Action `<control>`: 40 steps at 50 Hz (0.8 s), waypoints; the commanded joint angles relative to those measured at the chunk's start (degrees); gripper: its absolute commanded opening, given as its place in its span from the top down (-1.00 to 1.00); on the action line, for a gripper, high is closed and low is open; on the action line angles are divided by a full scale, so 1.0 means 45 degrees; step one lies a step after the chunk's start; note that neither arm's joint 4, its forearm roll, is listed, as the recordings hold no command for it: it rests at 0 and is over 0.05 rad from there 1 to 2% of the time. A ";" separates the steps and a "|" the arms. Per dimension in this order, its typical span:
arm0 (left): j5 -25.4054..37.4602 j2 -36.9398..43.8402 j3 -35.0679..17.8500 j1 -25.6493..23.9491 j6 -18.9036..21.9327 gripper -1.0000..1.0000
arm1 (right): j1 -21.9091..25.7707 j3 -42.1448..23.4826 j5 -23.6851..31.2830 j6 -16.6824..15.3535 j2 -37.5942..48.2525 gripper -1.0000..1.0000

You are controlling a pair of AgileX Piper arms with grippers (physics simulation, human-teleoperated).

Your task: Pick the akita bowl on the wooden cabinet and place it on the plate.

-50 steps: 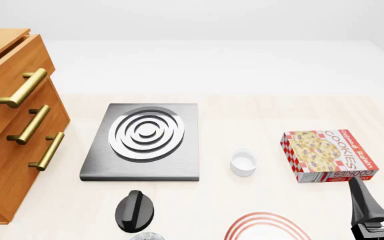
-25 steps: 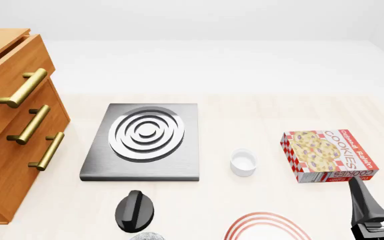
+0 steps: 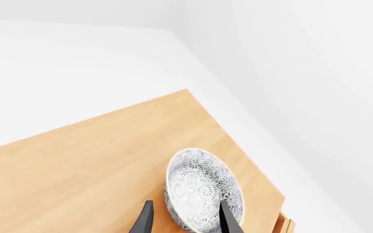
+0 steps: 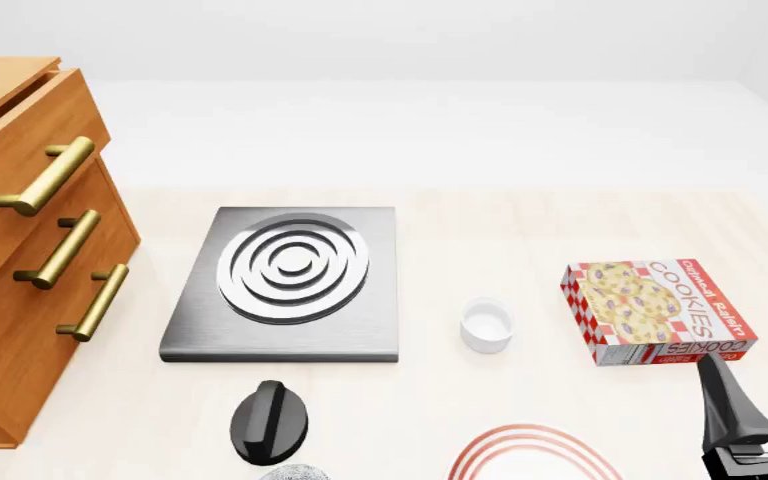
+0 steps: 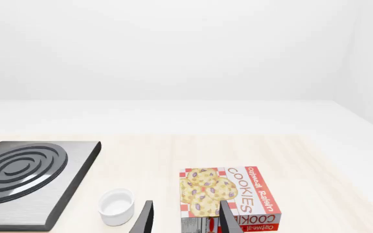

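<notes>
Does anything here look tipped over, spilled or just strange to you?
Only the akita bowl stands out: it sits near the corner of the wooden cabinet top, between the left pincer's open prongs. The cookie box and white cup look undisturbed.

Front view: a fixed camera set high on the arms' side looks forward and down over the table (image 4: pixel 491 215), taking in the wooden cabinet (image 4: pixel 17 260) at left, the steel hob (image 4: pixel 291 285) in the middle and the cookie box (image 4: pixel 654 310) at right. Left wrist view: the camera sits close above the cabinet's top, looking down along the left pincer (image 3: pixel 186 218) at the akita bowl (image 3: pixel 204 189). Right wrist view: the camera rides low over the table behind the right pincer (image 5: pixel 186 218), facing forward, and shares the hob, white cup (image 5: pixel 116 206) and cookie box with the front view.
</notes>
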 commanded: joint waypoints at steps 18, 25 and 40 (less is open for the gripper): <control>-0.2115 -0.2770 0.1355 -0.0163 0.0373 1.00 | 0.0000 0.0000 0.0000 0.0002 -0.0001 -1.00; -0.1669 -0.3461 0.1249 -0.0308 -0.0071 1.00 | 0.0000 0.0000 0.0000 0.0000 0.0004 -1.00; -0.0722 -0.4050 0.0715 -0.0630 -0.0517 1.00 | -0.0001 0.0000 0.0000 0.0001 0.0002 -1.00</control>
